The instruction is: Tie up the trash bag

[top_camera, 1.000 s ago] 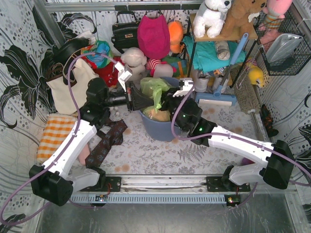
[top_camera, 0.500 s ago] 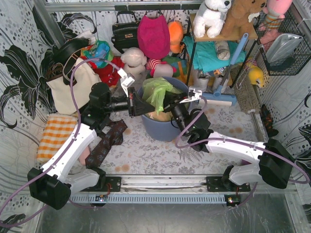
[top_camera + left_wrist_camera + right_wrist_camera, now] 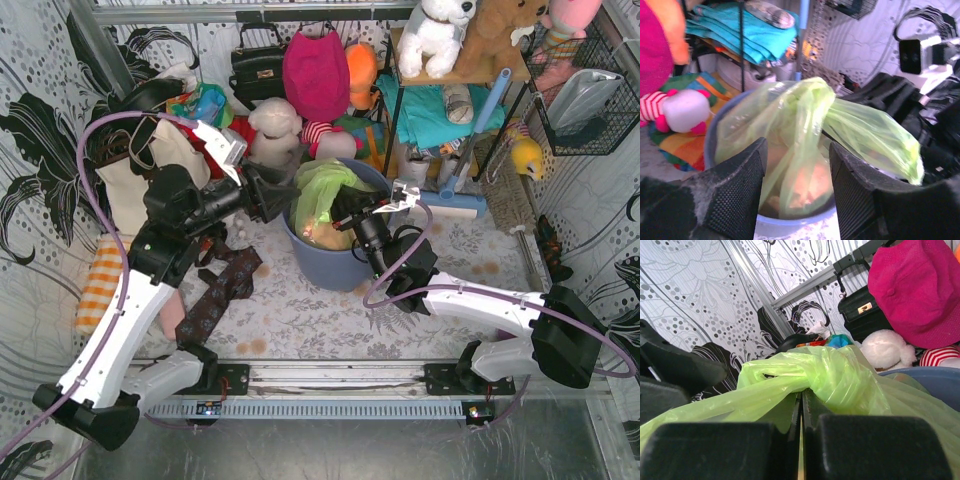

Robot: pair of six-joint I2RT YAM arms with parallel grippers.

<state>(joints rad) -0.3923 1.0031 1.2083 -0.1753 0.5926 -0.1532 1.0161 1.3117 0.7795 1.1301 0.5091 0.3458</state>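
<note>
Trash bag [image 3: 322, 188] sits in the blue-grey bin [image 3: 335, 265] mid-bench [image 3: 300, 320], with its lime-green top gathered into a twisted bunch above the rim. Right pincer [image 3: 342, 213] is together, clamped on a flap of the bag from the right; its wrist view shows green film nipped between the closed fingers. Left pincer [image 3: 796, 150] is apart, just short of the bunch on the left, gripping nothing. Film looks thin, soft, slippery and very light. It would likely stretch or tear if yanked, and slip out of a shallow pinch. Brown paper waste [image 3: 805, 185] inside probably adds little weight, so the bag may lift with a pull. Best hold, I'd judge: the bunched neck or a loose ear of film, taken deep between the pads, not the taut wall.
</note>
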